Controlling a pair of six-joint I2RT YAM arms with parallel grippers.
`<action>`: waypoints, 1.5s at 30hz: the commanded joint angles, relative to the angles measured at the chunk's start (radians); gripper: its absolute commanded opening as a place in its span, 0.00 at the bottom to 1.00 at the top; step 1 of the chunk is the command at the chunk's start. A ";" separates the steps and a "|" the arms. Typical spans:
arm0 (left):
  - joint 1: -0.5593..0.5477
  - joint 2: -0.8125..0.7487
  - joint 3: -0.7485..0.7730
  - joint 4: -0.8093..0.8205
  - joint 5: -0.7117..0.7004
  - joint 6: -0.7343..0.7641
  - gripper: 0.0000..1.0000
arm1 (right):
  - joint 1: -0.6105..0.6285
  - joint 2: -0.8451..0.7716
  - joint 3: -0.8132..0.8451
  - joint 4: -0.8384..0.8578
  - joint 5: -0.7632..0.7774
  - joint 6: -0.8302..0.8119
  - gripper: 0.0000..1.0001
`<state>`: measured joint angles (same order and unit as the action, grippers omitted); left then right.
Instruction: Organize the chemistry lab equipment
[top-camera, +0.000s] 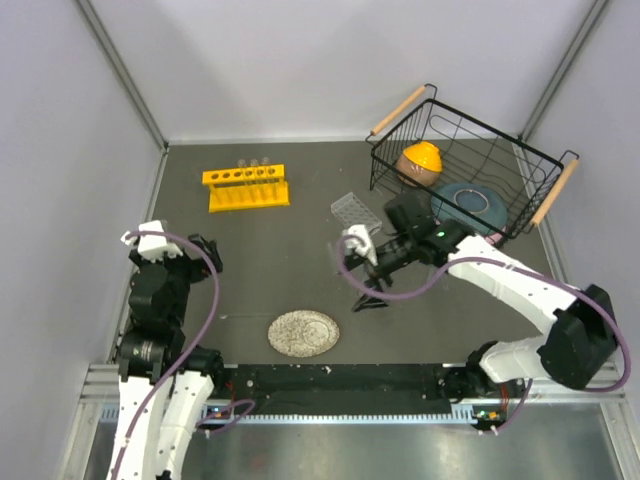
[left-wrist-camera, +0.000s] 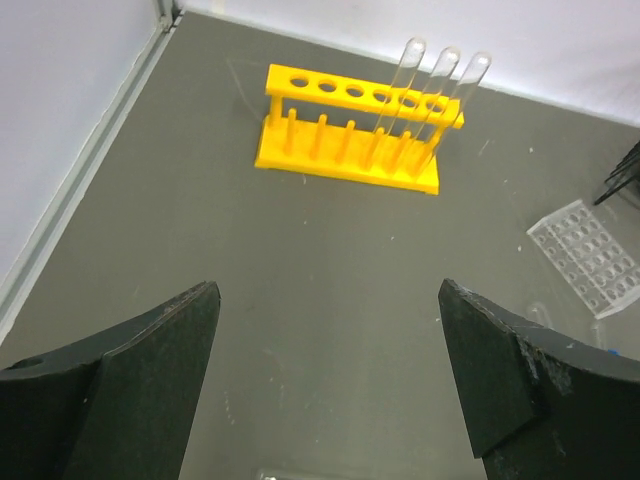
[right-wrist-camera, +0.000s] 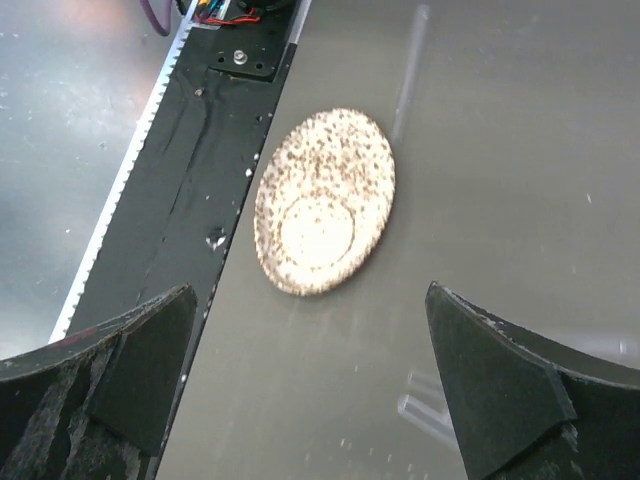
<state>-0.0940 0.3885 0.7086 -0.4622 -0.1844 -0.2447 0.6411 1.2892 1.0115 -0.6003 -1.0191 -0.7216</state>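
Observation:
The yellow six-hole tube rack (top-camera: 246, 187) stands at the back left, with three thin glass test tubes (left-wrist-camera: 430, 85) upright in its right-hand holes (left-wrist-camera: 350, 130). A small clear grid rack (top-camera: 353, 212) lies flat right of it (left-wrist-camera: 590, 255). My left gripper (left-wrist-camera: 330, 290) is open and empty, well short of the yellow rack, at the table's left (top-camera: 208, 252). My right gripper (right-wrist-camera: 310, 292) is open and empty over mid-table (top-camera: 368, 295). One clear tube (right-wrist-camera: 410, 70) lies beyond the plate. Clear glass pieces (right-wrist-camera: 425, 410) lie by the right finger; what they are is unclear.
A round speckled plate (top-camera: 303, 333) sits near the front edge (right-wrist-camera: 325, 200). A black wire basket with wooden handles (top-camera: 470, 165) at the back right holds an orange-yellow object and a blue bowl. White walls close in left and right.

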 joint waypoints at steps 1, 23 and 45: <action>-0.001 -0.059 0.012 -0.035 -0.053 0.024 0.96 | 0.216 0.125 0.154 -0.018 0.218 0.048 0.99; -0.012 -0.338 -0.040 -0.032 -0.437 -0.021 0.97 | 0.523 0.812 0.795 0.004 0.714 0.479 0.93; -0.015 -0.356 -0.031 -0.046 -0.454 -0.028 0.97 | 0.609 1.010 0.917 -0.047 0.855 0.487 0.49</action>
<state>-0.1055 0.0425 0.6727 -0.5430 -0.6453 -0.2630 1.2190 2.2707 1.8946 -0.6289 -0.1825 -0.2386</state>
